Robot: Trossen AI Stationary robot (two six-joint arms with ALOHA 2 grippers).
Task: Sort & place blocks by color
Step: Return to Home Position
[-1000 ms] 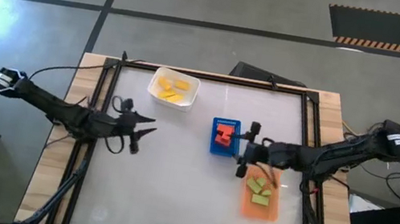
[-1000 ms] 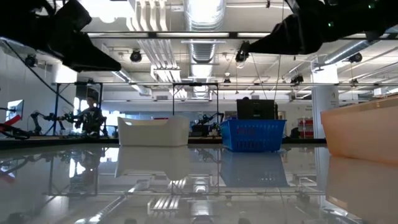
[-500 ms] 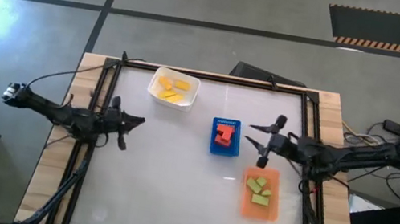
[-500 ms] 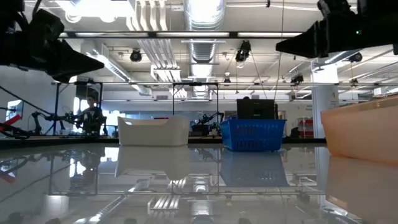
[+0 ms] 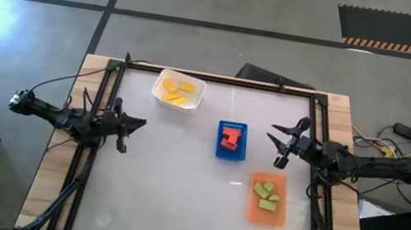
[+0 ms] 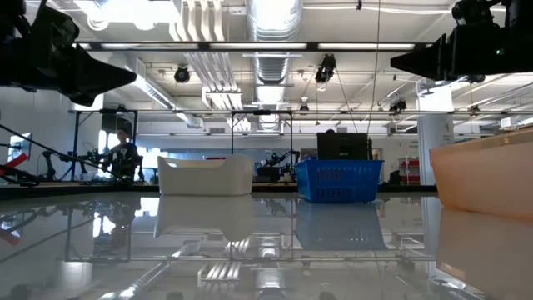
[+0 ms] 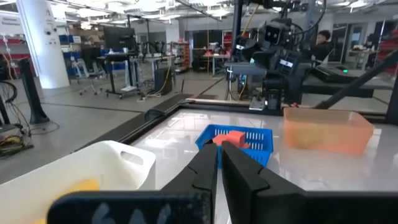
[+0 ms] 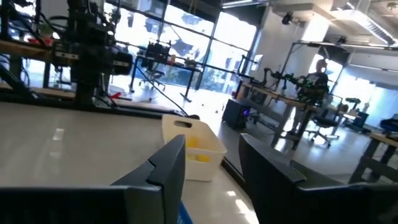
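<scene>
Red, yellow and green blocks (image 5: pixel 229 138) lie sorted; the open right gripper (image 5: pixel 278 144), near the blue bin (image 5: pixel 242 143), could clip it if swung low; left gripper (image 5: pixel 140 123) closed, empty.

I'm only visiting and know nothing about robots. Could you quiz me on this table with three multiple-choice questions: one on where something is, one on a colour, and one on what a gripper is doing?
1. Where do the red blocks lie?
A. in the white tub
B. in the blue tray
C. loose on the table

2. What colour are the blocks in the white tub?
A. light green
B. red
C. yellow

3. How is the right gripper?
A. open, holding nothing
B. shut on a red block
C. shut on a yellow block

Answers:
1 B: the high view shows the red blocks inside the blue tray.
2 C: the yellow blocks lie in the white tub.
3 A: its wrist view shows its fingers apart with nothing between them.
</scene>
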